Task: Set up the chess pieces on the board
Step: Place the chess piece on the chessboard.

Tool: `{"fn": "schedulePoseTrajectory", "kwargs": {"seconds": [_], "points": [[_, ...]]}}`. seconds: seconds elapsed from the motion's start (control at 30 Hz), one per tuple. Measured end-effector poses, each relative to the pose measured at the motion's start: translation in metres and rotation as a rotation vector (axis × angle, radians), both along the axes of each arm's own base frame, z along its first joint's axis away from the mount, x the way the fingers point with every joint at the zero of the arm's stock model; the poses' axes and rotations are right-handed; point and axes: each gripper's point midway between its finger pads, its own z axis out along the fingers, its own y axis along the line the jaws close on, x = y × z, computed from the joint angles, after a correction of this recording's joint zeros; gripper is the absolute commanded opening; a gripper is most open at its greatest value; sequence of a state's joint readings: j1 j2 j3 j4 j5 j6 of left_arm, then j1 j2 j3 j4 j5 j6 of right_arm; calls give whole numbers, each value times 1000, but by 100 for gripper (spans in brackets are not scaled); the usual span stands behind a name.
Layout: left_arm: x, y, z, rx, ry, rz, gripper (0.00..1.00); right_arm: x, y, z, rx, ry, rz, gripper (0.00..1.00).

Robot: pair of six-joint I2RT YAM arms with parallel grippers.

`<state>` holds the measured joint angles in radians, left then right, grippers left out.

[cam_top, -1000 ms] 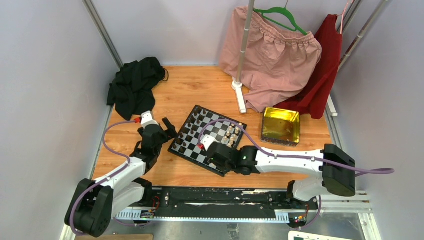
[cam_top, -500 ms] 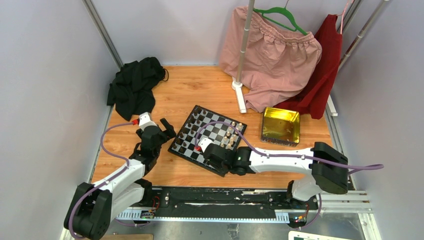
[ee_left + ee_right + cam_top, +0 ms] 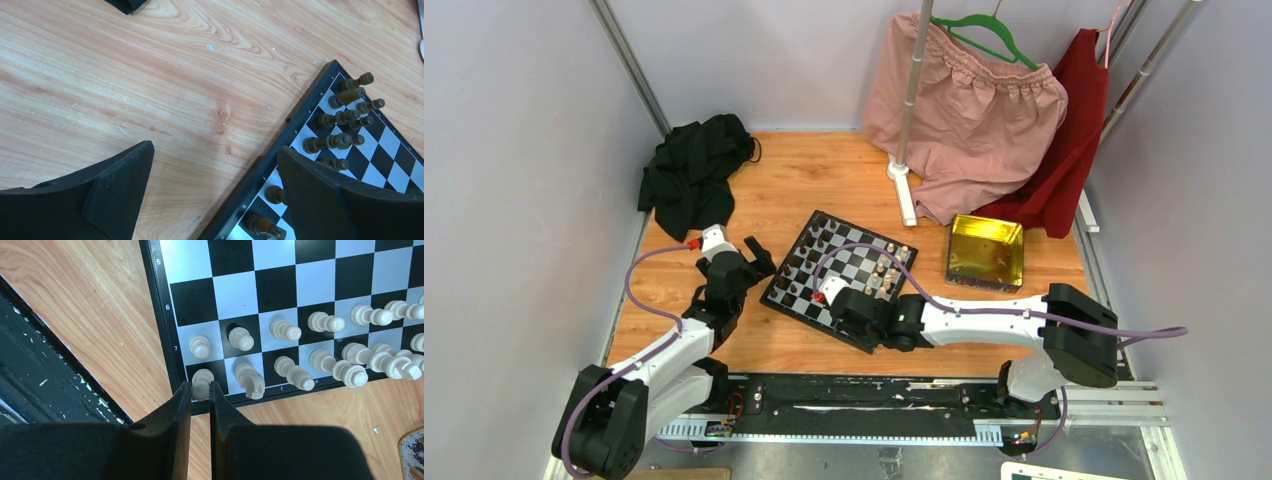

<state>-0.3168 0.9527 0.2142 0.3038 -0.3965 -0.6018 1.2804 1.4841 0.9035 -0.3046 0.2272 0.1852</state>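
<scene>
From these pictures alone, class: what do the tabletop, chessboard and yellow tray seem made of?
Tabletop: wood or wood-look laminate, with grain lines and a matte look. Chessboard: smooth printed squares with a faint sheen, perhaps plastic or coated card. Yellow tray: probably metal, given its glossy gold reflections.

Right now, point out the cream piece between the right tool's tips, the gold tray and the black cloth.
cream piece (image 3: 201, 383): right wrist view, its body.
gold tray (image 3: 987, 218): top external view, its far rim.
black cloth (image 3: 689, 175): top external view, middle of the heap.
</scene>
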Motion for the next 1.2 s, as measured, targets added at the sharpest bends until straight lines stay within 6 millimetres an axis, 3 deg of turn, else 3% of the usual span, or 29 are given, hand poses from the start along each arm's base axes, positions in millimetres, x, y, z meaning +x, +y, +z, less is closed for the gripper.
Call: {"fn": "schedulePoseTrajectory", "kwargs": {"seconds": [0.37,0.63,1.07,1.2], "points": [[0,0,0,0,2,0,100,0,-4,-9,-13,4,-3,4],[0,0,-2,2,5,-1,100,0,-3,-9,-7,4,-6,39],[-1,-1,-5,3,19,-8,100,-1,-11,-4,-20,1,-12,41],[-1,-1,-5,3,19,-8,100,-1,-14,14,-13,-4,-11,41]]}}
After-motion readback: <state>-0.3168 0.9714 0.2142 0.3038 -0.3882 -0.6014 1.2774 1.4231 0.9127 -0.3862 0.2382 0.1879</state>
